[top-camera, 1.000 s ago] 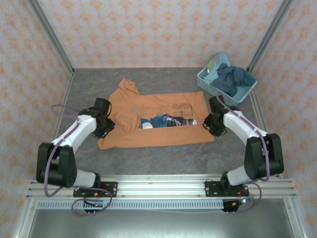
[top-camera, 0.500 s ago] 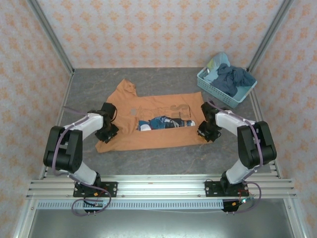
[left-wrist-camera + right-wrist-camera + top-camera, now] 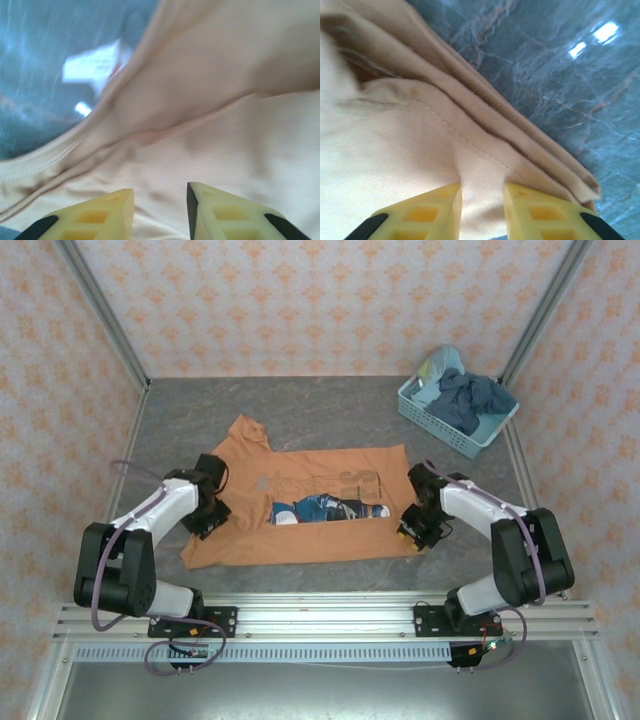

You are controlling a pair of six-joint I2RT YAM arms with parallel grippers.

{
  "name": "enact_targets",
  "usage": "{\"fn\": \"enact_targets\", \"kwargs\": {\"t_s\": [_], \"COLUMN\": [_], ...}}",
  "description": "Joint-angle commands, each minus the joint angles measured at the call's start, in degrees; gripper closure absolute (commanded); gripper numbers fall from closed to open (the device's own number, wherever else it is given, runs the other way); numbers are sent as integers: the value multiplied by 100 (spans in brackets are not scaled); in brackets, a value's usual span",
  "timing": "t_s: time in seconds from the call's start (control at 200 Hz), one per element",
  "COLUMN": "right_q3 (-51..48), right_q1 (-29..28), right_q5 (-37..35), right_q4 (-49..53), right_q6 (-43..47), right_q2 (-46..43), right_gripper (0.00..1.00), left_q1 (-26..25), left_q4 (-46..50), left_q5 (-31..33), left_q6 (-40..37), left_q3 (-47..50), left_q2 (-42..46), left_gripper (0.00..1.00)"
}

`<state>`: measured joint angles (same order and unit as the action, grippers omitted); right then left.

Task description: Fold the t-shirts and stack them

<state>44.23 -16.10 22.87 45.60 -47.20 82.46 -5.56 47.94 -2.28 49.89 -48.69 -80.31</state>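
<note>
**A:** On the table (image 3: 330, 405), top view: the orange-tan t-shirt (image 3: 300, 540) lies crosswise between the arms, its print showing through a gap mid-cloth. What has changed?

**B:** The whole shirt has slid toward the near edge over the last second, far sleeve included. The left gripper (image 3: 206, 514) sits at its left edge and the right gripper (image 3: 412, 525) at its right edge. The blue shirts (image 3: 470, 398) are in the basket (image 3: 428, 420), far right.

**A:** Left wrist view?

**B:** The left gripper (image 3: 160, 192) has its fingers parted a little. The cloth (image 3: 225, 125) lies slack beneath, with nothing visibly nipped.

**A:** Right wrist view?

**B:** The right gripper (image 3: 482, 189) has its fingers narrowly apart over the layered hem (image 3: 520, 135), and a crease runs into the gap. I cannot tell whether it is pinched or loose.

**A:** Meaning?

**B:** My judgement is that the drag is done and the release is starting. The shirt is now better placed for the next fold, and the stack is not yet begun.
</note>
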Motion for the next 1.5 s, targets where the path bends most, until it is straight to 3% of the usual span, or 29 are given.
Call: {"fn": "enact_targets", "kwargs": {"t_s": [0.0,0.23,0.435,0.676,0.851,0.996,1.141,1.286,1.356,1.496], "right_q3": [774,2583,3727,3921,3641,3466,3694,4026,4163,4400], "right_q1": [-32,123,255,353,396,457,494,499,496,493], "right_q5": [-582,-940,-670,-631,-643,-739,-851,-1042,-1145,-1598], "right_q4": [50,-185,-344,-399,-467,-515,-456,-312,-254,-82], "right_q6": [87,562,888,888,818,791,817,844,853,835], "right_q2": [-245,884,1784,2047,1981,1997,2204,2438,2527,2685], "right_gripper": [67,68,67,68,68,68,68,68,67,66], "left_q1": [135,351,460,477,464,409,274,96,74,64], "left_q4": [-76,218,338,426,312,748,760,1482,1848,1884], "left_q5": [168,149,214,230,228,356,320,485,523,534], "left_q6": [-120,-130,-404,-560,-545,-583,-751,-863,-791,-735], "left_q3": [-1245,-4442,-7022,-9058,-9347,-9357,-9195,-9823,-9960,-9617], "left_q2": [-359,-2802,-4910,-6512,-6905,-7048,-7138,-7649,-7804,-7639], "left_gripper": [60,55,55,55,55,55,54,55,62,92]}}
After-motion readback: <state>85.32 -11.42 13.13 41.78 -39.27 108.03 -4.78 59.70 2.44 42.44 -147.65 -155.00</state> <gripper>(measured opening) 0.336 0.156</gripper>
